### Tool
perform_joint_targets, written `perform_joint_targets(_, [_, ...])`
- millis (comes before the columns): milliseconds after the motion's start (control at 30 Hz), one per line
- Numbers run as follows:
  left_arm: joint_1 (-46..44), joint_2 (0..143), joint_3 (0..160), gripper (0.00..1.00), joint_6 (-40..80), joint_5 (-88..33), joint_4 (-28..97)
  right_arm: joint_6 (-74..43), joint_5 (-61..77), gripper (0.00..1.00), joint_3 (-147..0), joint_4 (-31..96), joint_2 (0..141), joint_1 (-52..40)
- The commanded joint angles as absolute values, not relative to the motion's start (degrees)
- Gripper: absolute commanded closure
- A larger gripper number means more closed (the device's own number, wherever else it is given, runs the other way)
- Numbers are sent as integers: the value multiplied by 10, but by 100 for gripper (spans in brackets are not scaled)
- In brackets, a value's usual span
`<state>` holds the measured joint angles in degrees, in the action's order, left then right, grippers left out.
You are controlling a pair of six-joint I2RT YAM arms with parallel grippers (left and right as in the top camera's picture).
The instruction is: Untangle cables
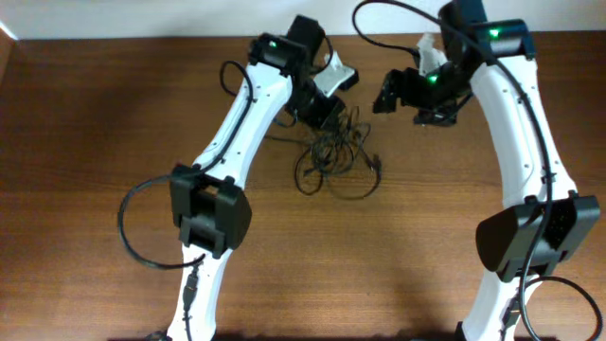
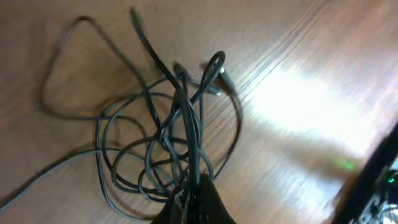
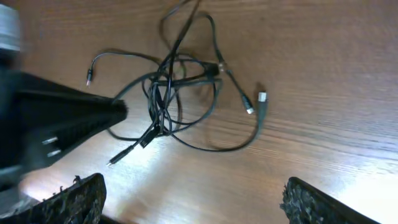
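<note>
Black and thin, the cables lie in a loose, knotted clump on the wooden table, between the two arms and somewhat toward the far edge. The left hand is closed to a point on a few strands at the far side of the clump, and those strands run up into it. The right hand hangs above and to the right, fingers spread wide and holding nothing. To do this step well, I judge the left should serve as an anchor, lifting only a little. The right should come down on a free run, such as the one ending in the white-tipped plug on the right, and draw it rightward slowly so the loops slide rather than cinch. Bare wood lies to the right and on the near side between the arm bases. The far edge sits close behind the hands, so pulling that way offers little room.
</note>
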<state>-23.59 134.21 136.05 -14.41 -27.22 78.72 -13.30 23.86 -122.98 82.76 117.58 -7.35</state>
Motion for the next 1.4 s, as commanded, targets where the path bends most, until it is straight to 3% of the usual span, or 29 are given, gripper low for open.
perform_joint_targets(0, [-219,1311,1419,100,-67,-283,800,-140,233,8,-1229,819,1179,-76])
perform_joint_targets(100, [-187,1311,1446,100,-29,-378,801,-140,239,9,-1229,818,1179,-77])
perform_joint_targets(300, [-130,1311,1453,100,7,-564,770,-175,295,37,-1229,735,1183,-107])
perform_joint_targets(367, [-125,1311,1453,100,7,-578,767,-176,298,43,-1229,710,1184,-124])
perform_joint_targets(733, [-103,1311,1454,100,39,-641,735,-176,274,60,-1229,667,1211,-184])
perform_joint_targets(767, [-92,1311,1454,100,39,-655,735,-176,274,66,-1229,666,1217,-184])
perform_joint_targets(800, [-81,1311,1454,100,39,-658,735,-176,272,84,-1229,662,1221,-183])
perform_joint_targets(833, [-76,1311,1454,100,39,-658,735,-176,268,95,-1229,659,1221,-183])
perform_joint_targets(867, [-69,1311,1454,100,39,-657,735,-176,265,96,-1229,655,1221,-183])
perform_joint_targets(933, [-56,1311,1454,100,39,-612,735,-176,265,96,-1229,649,1218,-179])
perform_joint_targets(1167, [-26,1311,1453,100,39,-206,764,-145,264,96,-1229,709,1118,-107])
perform_joint_targets(1367, [-25,1311,1453,100,39,-49,776,-107,263,96,-1229,772,1034,-55])
